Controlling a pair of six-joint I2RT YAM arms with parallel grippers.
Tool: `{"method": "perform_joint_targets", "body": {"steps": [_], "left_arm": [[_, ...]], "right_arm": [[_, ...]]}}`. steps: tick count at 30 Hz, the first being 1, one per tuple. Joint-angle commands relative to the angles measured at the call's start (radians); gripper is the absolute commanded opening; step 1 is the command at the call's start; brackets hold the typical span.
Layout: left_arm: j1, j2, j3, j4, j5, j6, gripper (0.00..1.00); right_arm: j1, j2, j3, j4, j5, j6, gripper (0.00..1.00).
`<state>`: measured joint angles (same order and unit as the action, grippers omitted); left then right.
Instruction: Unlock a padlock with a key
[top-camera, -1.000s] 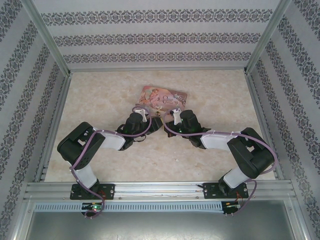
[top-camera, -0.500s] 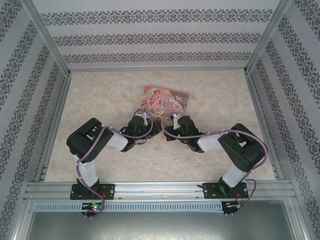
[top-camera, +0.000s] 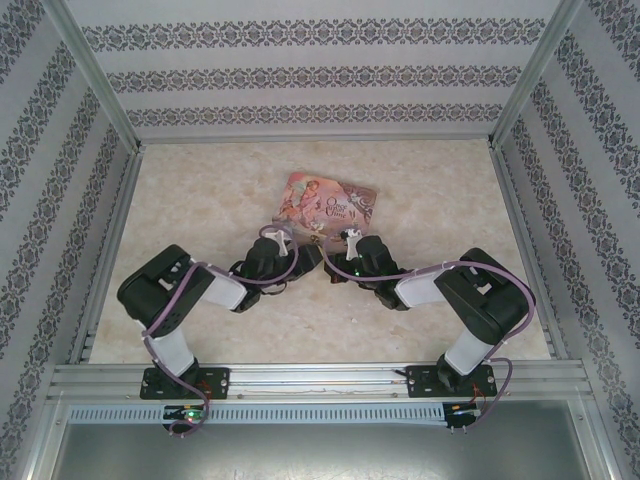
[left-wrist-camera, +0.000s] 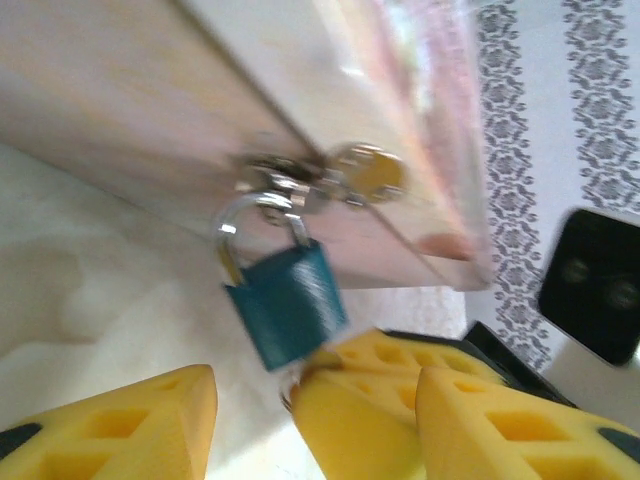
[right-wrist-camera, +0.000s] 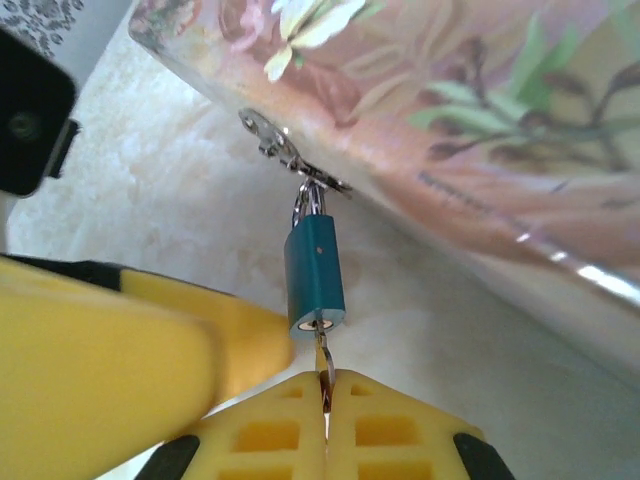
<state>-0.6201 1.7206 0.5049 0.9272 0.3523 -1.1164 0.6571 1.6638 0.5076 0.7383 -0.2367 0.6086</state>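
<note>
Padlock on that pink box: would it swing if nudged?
It would likely swing: the padlock is held only by its shackle through a hasp. Probably stiff and heavyish, looking metal. The key in the right claw may steady it.

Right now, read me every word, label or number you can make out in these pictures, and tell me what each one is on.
Nothing is legible.
Pink tin, lid: curly script in the top view, too small to read.
Tin's edge, right wrist view: thin line of print, too blurred to read.
Padlock: no markings visible on its blue body.
</note>
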Motion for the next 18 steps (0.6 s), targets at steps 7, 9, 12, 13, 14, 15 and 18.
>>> {"method": "perform_joint_targets", "body": {"steps": [7, 9, 12, 13, 14, 15, 18], "left_arm": [[0.020, -0.227, -0.121, -0.013, -0.019, 0.041, 0.63], [0.031, -0.271, -0.154, -0.007, -0.036, 0.015, 0.63], [0.040, -0.329, -0.220, 0.036, -0.080, -0.051, 0.63], [0.040, -0.347, -0.238, 0.048, -0.093, -0.071, 0.63], [0.040, -0.363, -0.253, 0.055, -0.105, -0.089, 0.63], [0.040, -0.378, -0.262, 0.049, -0.113, -0.103, 0.63], [0.040, -0.418, -0.273, 0.007, -0.125, -0.138, 0.62]], "right_arm": [[0.004, -0.027, -0.007, 0.115, -0.031, 0.075, 0.00], [0.004, -0.041, -0.006, 0.109, -0.041, 0.105, 0.00], [0.001, -0.054, -0.004, 0.106, -0.064, 0.162, 0.00], [0.001, -0.055, -0.004, 0.106, -0.074, 0.181, 0.00], [0.001, -0.055, -0.003, 0.107, -0.083, 0.199, 0.00], [0.002, -0.052, -0.002, 0.107, -0.088, 0.213, 0.00], [0.002, -0.041, -0.002, 0.110, -0.104, 0.251, 0.00]]}}
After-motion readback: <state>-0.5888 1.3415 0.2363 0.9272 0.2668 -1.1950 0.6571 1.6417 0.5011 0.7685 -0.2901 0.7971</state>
